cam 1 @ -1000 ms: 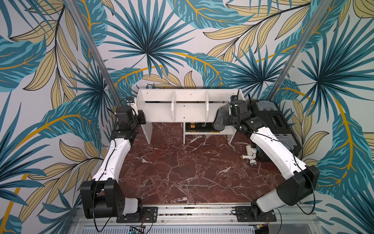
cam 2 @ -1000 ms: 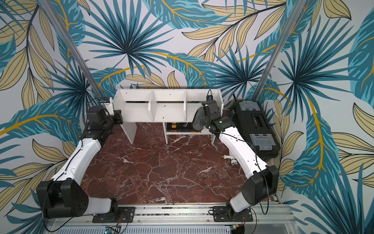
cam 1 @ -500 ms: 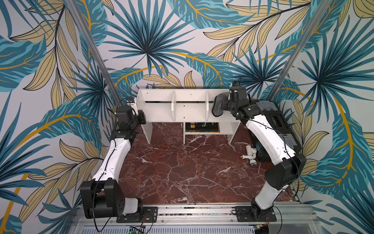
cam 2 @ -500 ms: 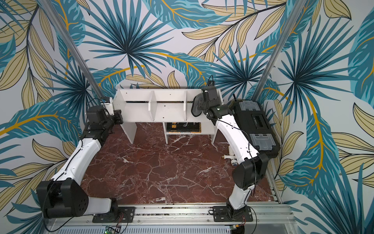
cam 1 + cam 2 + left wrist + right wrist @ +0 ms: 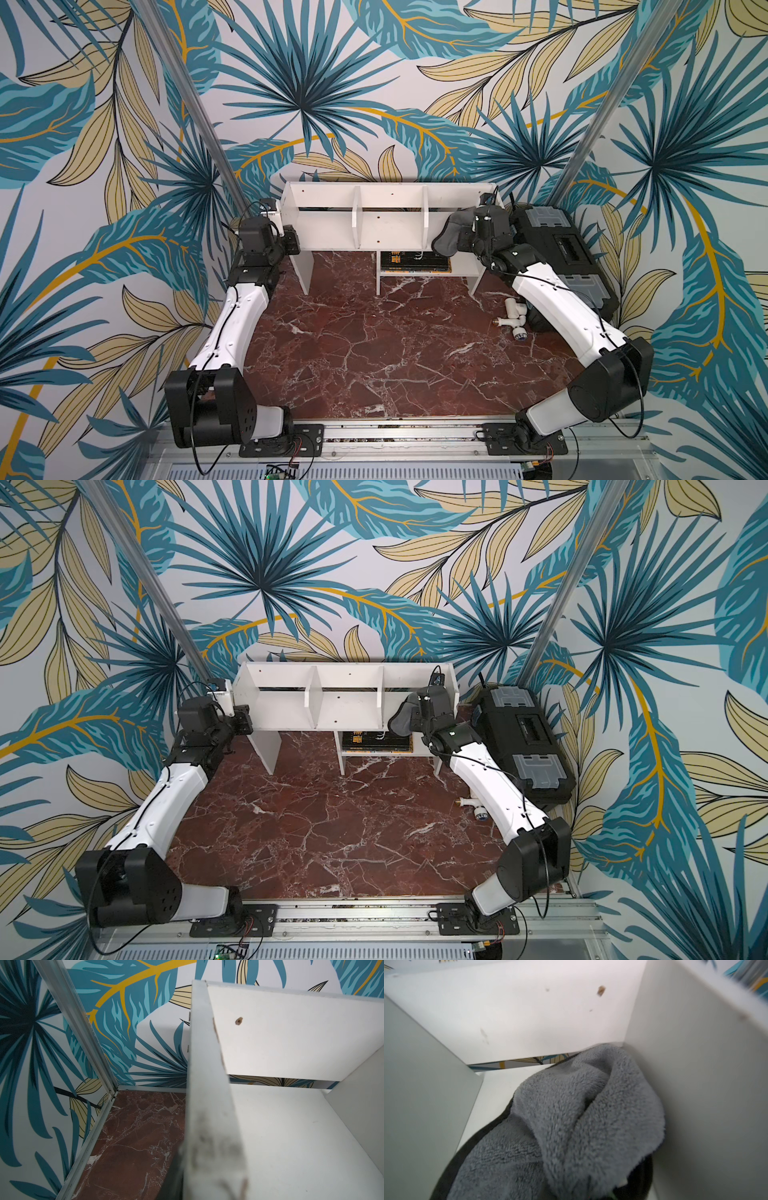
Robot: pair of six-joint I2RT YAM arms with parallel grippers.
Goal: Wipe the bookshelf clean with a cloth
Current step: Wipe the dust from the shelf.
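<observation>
The white bookshelf [image 5: 390,216] [image 5: 345,698] stands at the back of the marble table. My left gripper [image 5: 291,245] [image 5: 242,724] is shut on its left end panel, whose edge [image 5: 207,1084] runs down between the jaws in the left wrist view. The grey cloth [image 5: 449,237] [image 5: 400,722] hangs bunched from my right gripper [image 5: 466,240] [image 5: 416,722], which is shut on it at the front of the right compartment. In the right wrist view the cloth [image 5: 581,1115] hides the fingertips. It lies on the compartment floor, against the right end panel [image 5: 695,1064].
A black toolbox [image 5: 561,245] [image 5: 523,729] with grey latches sits close to the shelf's right end, beside my right arm. A white pipe fitting [image 5: 513,319] [image 5: 471,805] lies on the table [image 5: 374,340]. A black-and-yellow item [image 5: 415,262] rests on the low shelf.
My right gripper carried the cloth to the back of the right compartment, then drew it forward and down to the front. The left arm has not moved.
</observation>
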